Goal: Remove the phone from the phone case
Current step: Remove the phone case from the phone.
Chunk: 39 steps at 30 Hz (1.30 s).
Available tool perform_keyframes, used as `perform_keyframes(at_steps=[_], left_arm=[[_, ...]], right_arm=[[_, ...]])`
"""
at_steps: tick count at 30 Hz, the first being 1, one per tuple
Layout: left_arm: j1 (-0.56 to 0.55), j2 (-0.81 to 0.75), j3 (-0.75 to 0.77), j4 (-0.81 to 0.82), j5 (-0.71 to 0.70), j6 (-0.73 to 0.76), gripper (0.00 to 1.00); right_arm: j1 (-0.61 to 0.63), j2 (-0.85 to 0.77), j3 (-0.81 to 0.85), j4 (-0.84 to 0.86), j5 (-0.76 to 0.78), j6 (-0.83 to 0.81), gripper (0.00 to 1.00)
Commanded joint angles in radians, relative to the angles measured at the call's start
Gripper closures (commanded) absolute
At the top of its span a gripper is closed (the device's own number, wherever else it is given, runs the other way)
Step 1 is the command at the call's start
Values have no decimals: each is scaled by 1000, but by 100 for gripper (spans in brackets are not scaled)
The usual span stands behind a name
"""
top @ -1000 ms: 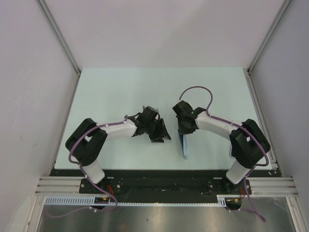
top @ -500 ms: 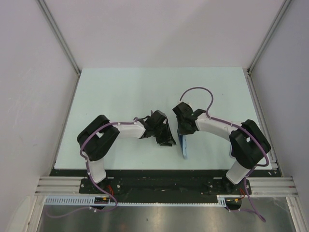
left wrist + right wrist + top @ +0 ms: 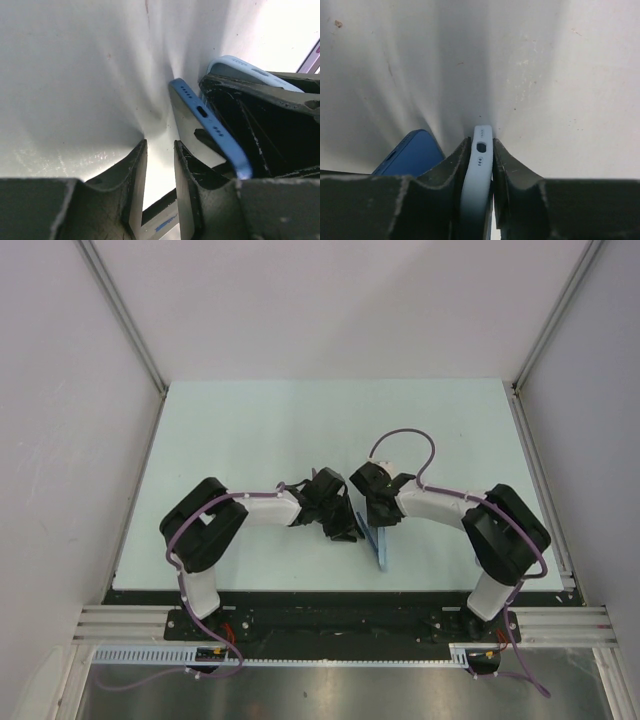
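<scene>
The right gripper (image 3: pixel 481 143) is clamping the pale blue plastic phone case (image 3: pixel 481 175) by its edge, holding it upright near the centre of the white table (image 3: pixel 250 430). The dark blue slab phone (image 3: pixel 210 120) is leaning just left of the case, its port end exposed. The left gripper (image 3: pixel 160 147) is sitting beside the phone, fingers narrowly parted, gripping nothing.

Soft, even light fills the sharp top view, with faint shadows beneath the arms (image 3: pixel 265 508). Both wrist views blur close to the lens; glare and grey streaked shadows fan across the pale worktop (image 3: pixel 545 75).
</scene>
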<state>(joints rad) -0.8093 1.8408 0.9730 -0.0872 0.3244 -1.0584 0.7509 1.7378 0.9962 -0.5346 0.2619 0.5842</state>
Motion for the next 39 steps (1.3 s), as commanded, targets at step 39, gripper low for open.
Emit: perform_keyframes(at_steps=[39], left_arm=[[271,-227,-57,-105,-45,106,65]], right_arm=[[18,111,355,-202,554,-53,100]])
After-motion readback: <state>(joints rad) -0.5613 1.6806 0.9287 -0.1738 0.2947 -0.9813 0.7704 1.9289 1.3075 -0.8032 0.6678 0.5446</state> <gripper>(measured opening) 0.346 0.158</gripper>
